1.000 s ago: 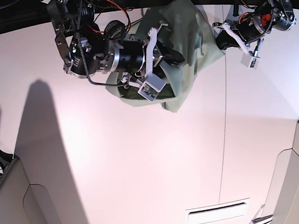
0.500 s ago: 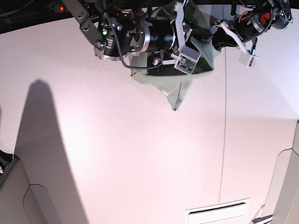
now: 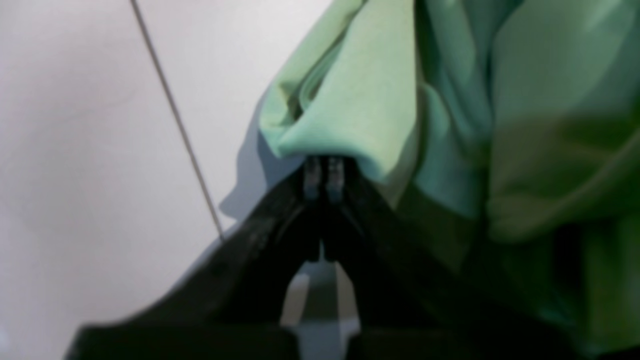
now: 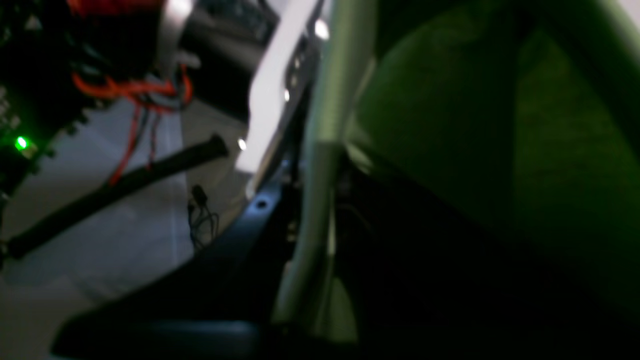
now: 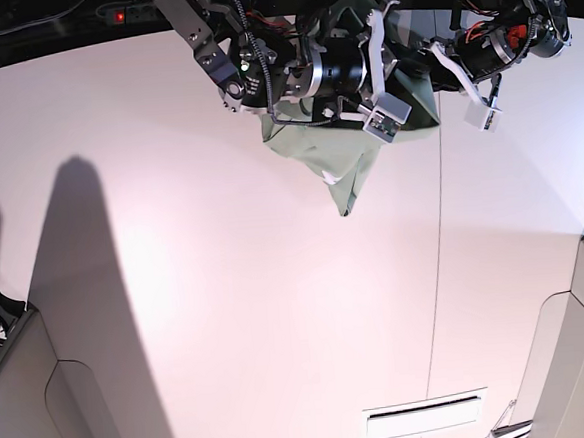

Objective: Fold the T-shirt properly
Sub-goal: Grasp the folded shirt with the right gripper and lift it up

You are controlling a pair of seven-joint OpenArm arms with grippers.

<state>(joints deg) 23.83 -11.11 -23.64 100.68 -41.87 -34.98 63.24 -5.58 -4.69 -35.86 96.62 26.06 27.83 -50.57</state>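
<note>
Rightward across the base view, the right claw (image 4: 330, 200) has moved over the last second, drawing the near part of the T-shirt (image 5: 343, 160) toward the left claw (image 3: 325, 175), whose arm has barely shifted. Both claws are together on cloth: the right one has a fold running between its fingers, while the left one's tips meet at the shirt's raised edge. Outward from them, the pale green fabric is bunched at the far middle of the white surface (image 5: 248, 312), partly lifted, with a narrow point trailing toward the near side. It should handle as light, limp cotton, giving no stiffness to push against, so loose layers will probably sag or double under as they travel. A better hold would be at matched corners, such as sleeve tips or hem ends, taking every layer and leaving little slack between the claws. The left wrist view shows the edge standing off the surface, casting a shadow beside a dark seam line (image 3: 177, 117); the base view barely gives that away. The right wrist view shows the pinched strip and the dark hollow behind it, which the right arm (image 5: 261, 66) largely covers from above.
</note>
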